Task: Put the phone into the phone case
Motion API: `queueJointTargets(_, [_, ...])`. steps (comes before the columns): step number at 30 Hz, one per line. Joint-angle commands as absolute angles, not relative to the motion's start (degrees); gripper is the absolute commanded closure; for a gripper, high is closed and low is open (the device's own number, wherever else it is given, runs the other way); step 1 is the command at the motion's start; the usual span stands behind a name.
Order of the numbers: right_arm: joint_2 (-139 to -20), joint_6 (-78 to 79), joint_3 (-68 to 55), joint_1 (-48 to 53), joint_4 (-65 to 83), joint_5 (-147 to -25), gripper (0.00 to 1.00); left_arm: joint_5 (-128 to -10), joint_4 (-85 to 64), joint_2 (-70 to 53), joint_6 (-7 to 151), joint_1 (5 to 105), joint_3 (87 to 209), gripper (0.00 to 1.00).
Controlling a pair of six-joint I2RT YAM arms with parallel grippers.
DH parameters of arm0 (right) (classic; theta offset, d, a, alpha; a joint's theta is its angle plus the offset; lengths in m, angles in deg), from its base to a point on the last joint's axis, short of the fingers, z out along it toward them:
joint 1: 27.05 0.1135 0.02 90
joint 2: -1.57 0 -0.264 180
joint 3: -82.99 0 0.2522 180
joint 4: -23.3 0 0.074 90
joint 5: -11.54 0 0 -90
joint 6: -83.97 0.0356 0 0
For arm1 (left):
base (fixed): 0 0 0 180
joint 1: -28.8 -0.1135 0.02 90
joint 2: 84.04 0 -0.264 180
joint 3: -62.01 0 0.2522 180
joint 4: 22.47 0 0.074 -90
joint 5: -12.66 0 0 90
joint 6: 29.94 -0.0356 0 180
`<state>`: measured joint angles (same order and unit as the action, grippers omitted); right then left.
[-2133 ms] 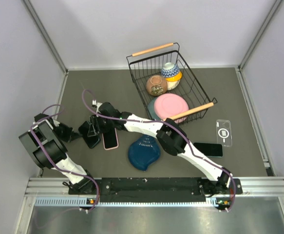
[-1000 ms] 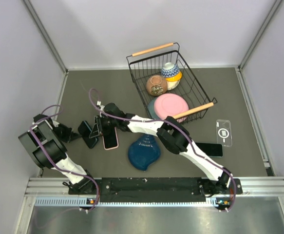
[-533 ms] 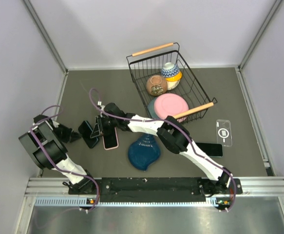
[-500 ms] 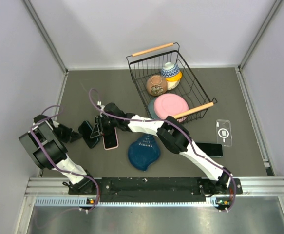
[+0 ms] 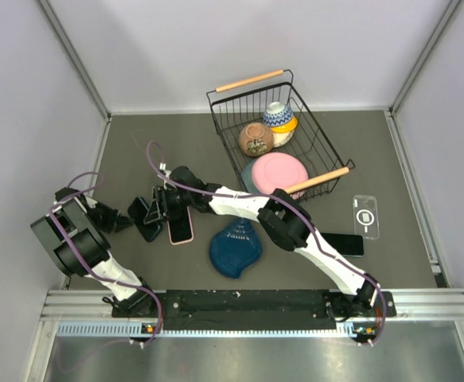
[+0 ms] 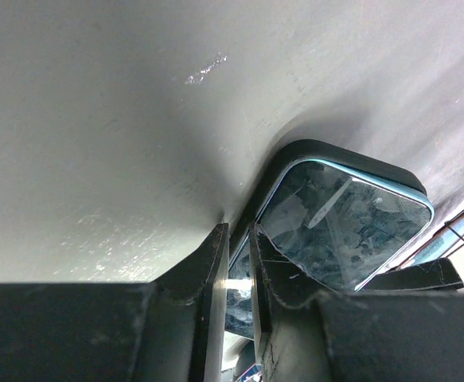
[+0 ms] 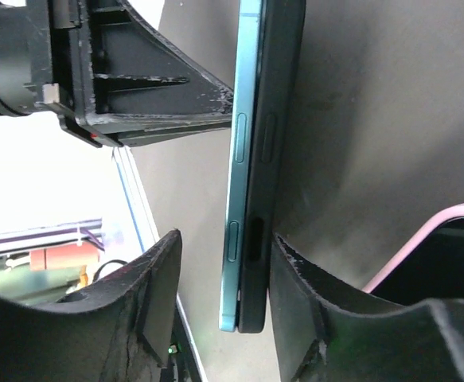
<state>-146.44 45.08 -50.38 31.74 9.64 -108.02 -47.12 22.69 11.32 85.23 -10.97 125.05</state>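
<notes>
1. Reaching in from the far left, the left gripper (image 6: pixel 238 239) has its fingers almost together. Only a slim gap is left, and the phone's near corner runs into it.
2. Phone (image 6: pixel 339 223): teal-rimmed, screen showing, lying against a black phone case (image 6: pixel 339 153). It sits on the grey table (image 5: pixel 176 143), left of centre.
3. Right gripper (image 7: pixel 224 239): jaws spread, straddling phone and case edge-on. One finger is against the case back; the other is clear of the screen.
4. Pink-cased phone (image 5: pixel 181 228): lying flat, just right of the pair.
5. Blue dish (image 5: pixel 235 248): near the centre.
6. Wire basket (image 5: pixel 250 80): at the back, holding bowls and a pink plate.
7. Clear case (image 5: pixel 365 216) and black handset (image 5: pixel 341 243): at the far right.
</notes>
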Motion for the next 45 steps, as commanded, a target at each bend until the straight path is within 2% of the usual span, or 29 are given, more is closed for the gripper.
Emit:
queueJointTargets(1, [-140.73,47.31,-50.39,30.88,17.00,-110.36,0.53,-49.48,21.17,11.77,84.49,-10.58,123.85,0.79])
queueJointTargets(6, [-141.61,47.93,-50.65,30.61,16.92,-110.54,0.62,-49.39,21.09,11.76,84.49,-10.58,123.76,0.80])
queueJointTargets(9, [-141.70,47.67,-50.65,30.61,16.66,-110.63,0.82,-49.21,20.91,11.76,84.67,-10.58,123.59,0.80])
queueJointTargets(10, [-141.70,47.41,-50.74,30.61,16.57,-110.37,0.95,-49.21,20.82,11.76,84.76,-10.58,123.59,0.80])
queueJointTargets(11, [-141.61,47.06,-50.82,30.61,15.61,-110.10,1.00,-49.04,20.73,11.68,84.76,-10.58,123.41,0.80])
queueJointTargets(18, [-142.75,41.08,-54.86,31.22,7.00,-107.55,1.00,-48.69,20.65,10.89,84.76,-10.58,123.32,0.79])
queueJointTargets(22, [-143.45,38.45,-56.98,31.93,3.92,-105.98,0.72,-48.33,20.47,11.24,84.85,-10.58,123.32,0.79])
queueJointTargets(23, [-143.63,38.18,-57.15,32.02,3.65,-105.80,0.71,-48.33,20.38,11.15,84.85,-10.49,123.41,0.79])
queueJointTargets(24, [-143.72,37.83,-57.33,32.02,3.48,-105.71,0.72,-48.33,20.47,11.06,84.76,-10.58,123.32,0.79])
queueJointTargets(25, [-143.80,37.65,-57.50,32.02,2.95,-105.27,0.87,-48.16,20.47,10.97,84.85,-10.49,123.41,0.79])
queueJointTargets(26, [-143.89,37.04,-57.68,31.93,2.69,-104.83,0.96,-47.90,20.47,10.89,84.85,-10.49,123.41,0.79])
queueJointTargets(27, [-143.63,36.69,-57.51,32.02,2.60,-104.22,1.00,-47.72,20.64,10.62,84.85,-10.58,123.50,0.79])
queueJointTargets(35, [-139.24,34.92,-58.82,29.65,2.68,-105.00,1.00,-42.29,20.65,2.99,86.78,-10.58,125.87,0.55])
queueJointTargets(43, [-130.90,38.44,-55.23,24.12,7.08,-106.85,1.00,-32.79,17.66,-1.33,90.64,-10.58,125.08,0.48])
queueJointTargets(45, [-129.31,39.40,-53.73,23.23,7.95,-106.59,1.00,-27.11,13.30,-1.51,92.22,-10.49,123.34,0.42])
